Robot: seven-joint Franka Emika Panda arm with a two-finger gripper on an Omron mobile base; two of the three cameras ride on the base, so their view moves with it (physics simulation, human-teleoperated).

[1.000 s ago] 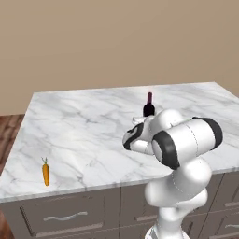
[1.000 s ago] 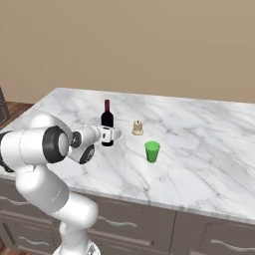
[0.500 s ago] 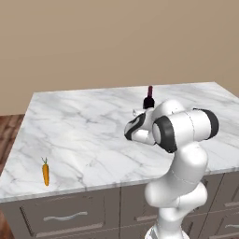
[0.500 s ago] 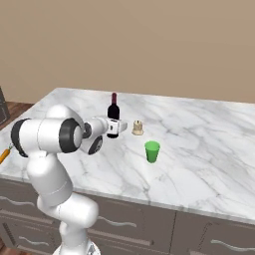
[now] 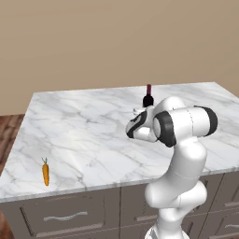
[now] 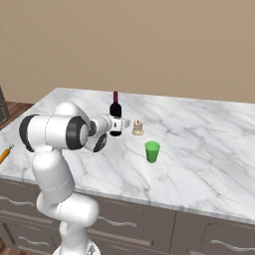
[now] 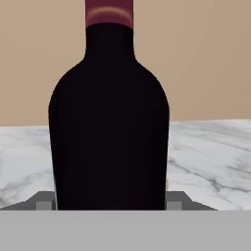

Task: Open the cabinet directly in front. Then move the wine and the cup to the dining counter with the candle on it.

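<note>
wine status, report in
Tool around wine, jaws on both sides of its body. Bottle upright on dining counter. Cup and candle stand alongside, apart.
</note>
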